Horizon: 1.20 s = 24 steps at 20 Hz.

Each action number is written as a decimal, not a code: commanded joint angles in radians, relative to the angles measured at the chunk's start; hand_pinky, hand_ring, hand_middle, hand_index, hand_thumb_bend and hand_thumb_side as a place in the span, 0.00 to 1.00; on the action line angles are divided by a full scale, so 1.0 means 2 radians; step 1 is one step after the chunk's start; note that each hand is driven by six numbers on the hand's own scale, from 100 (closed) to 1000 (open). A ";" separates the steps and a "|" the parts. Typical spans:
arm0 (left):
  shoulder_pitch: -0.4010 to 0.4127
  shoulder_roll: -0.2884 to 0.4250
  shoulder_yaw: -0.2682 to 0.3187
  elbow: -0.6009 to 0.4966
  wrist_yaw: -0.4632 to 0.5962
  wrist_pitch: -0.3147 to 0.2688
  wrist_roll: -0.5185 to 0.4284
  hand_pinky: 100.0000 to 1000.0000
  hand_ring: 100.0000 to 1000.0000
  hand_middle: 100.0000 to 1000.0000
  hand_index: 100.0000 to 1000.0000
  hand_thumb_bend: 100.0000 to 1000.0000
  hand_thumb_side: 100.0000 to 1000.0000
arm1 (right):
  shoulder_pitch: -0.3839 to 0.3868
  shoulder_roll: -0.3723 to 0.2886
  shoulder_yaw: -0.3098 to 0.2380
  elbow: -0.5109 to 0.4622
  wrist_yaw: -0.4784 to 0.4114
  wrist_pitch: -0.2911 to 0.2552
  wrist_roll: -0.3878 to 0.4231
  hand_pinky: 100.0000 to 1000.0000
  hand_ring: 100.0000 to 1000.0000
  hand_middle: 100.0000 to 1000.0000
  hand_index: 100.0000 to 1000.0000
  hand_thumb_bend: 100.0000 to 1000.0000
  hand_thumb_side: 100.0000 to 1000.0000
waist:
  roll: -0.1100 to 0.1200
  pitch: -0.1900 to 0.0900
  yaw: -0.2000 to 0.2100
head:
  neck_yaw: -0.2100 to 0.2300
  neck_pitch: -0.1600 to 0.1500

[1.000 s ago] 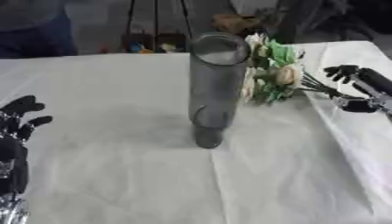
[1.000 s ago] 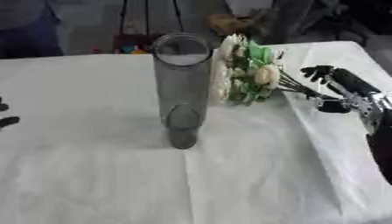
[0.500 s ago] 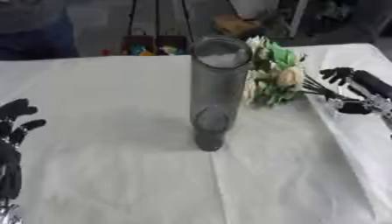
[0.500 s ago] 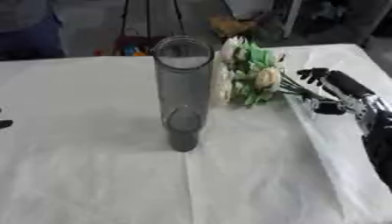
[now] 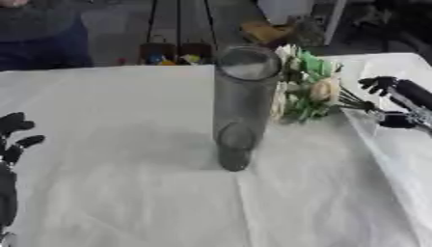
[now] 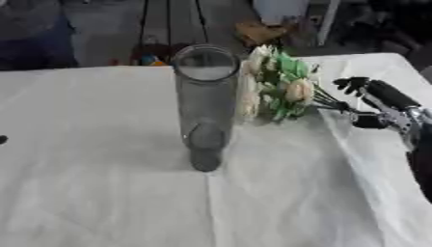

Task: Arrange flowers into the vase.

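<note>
A tall clear glass vase (image 5: 237, 106) stands upright in the middle of the white-clothed table (image 5: 127, 193). Behind and to its right lies a bunch of cream flowers (image 6: 278, 87) with green leaves, stems pointing right. My right hand (image 6: 380, 103) is at the stem ends, fingers and thumb spread around them without closing. My left hand (image 5: 13, 140) hovers open at the left edge, fingers up.
The cloth is creased to the right of the vase. Beyond the far table edge are dark stand legs (image 5: 177, 29), small coloured objects (image 5: 168, 58) and a person in dark clothes (image 5: 42, 38) at the upper left.
My right hand has edged slightly toward the stems. My left hand has kept about the same height at the left edge. Vase and flowers stay put.
</note>
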 commanded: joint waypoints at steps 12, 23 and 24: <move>-0.023 0.006 0.011 -0.034 -0.006 0.004 0.008 0.68 0.91 0.60 0.77 0.97 0.74 | 0.005 -0.041 0.000 0.001 -0.012 0.004 -0.008 0.59 0.69 0.73 0.94 0.00 0.00 | 0.012 0.000 0.020 | 0.003 -0.010; -0.025 0.006 0.011 -0.039 -0.004 0.006 0.007 0.68 0.91 0.60 0.77 0.97 0.74 | 0.005 -0.045 0.004 0.010 0.005 0.016 -0.022 0.62 0.73 0.77 0.94 0.03 0.01 | 0.016 0.006 0.023 | 0.002 -0.009; -0.025 0.006 0.011 -0.039 -0.004 0.006 0.007 0.68 0.91 0.60 0.77 0.97 0.74 | 0.005 -0.046 0.004 0.011 0.009 0.018 -0.025 0.63 0.74 0.78 0.94 0.03 0.02 | 0.016 0.007 0.023 | 0.002 -0.009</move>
